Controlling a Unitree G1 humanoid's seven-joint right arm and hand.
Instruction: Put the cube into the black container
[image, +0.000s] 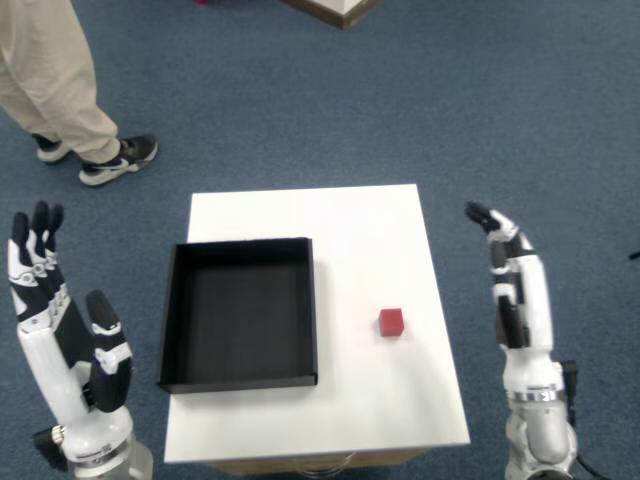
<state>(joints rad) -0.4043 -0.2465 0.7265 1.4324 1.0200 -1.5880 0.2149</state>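
Note:
A small red cube (391, 322) rests on the white table (340, 220), right of centre. The black container (239, 312), a shallow square tray with nothing in it, sits on the table's left half, its right wall a short gap from the cube. My right hand (512, 285) is raised beyond the table's right edge, seen edge-on with fingers stretched out and holding nothing; it is to the right of the cube and apart from it. The left hand (55, 320) is up past the table's left edge, fingers spread.
A person's legs in beige trousers and dark sneakers (118, 160) stand on the blue carpet at the far left, behind the table. A piece of wooden furniture (335, 10) shows at the top edge.

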